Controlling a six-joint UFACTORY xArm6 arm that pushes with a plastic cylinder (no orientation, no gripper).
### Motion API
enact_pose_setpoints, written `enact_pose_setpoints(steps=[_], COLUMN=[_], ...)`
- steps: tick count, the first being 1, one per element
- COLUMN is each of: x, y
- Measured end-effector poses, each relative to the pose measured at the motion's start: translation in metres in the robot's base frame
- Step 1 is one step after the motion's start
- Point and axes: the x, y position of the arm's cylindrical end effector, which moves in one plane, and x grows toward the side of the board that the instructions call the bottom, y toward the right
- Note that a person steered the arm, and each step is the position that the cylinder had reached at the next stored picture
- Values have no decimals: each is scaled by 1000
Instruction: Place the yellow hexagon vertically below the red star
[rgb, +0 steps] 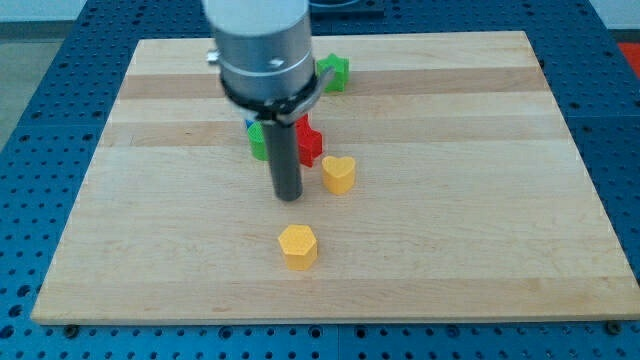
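The yellow hexagon (298, 246) lies alone on the wooden board (450, 200), toward the view's bottom. My tip (289, 196) is above it in the view, a short gap away, not touching. The red star (309, 143) sits just right of the rod, partly hidden by it. A yellow heart (338, 174) lies right of my tip. A green cylinder (259, 142) and a blue block (248, 125) peek out left of the rod, mostly hidden.
A green star (335, 71) sits near the view's top, beside the arm's grey body (262, 50). The board's edges border a blue perforated table (30, 150).
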Motion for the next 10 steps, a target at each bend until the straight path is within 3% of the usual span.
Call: enact_pose_setpoints(steps=[1,3,4,6,8,10], x=[-15,34,27,-38,-20,27], y=[34,48,79,105,130,-8])
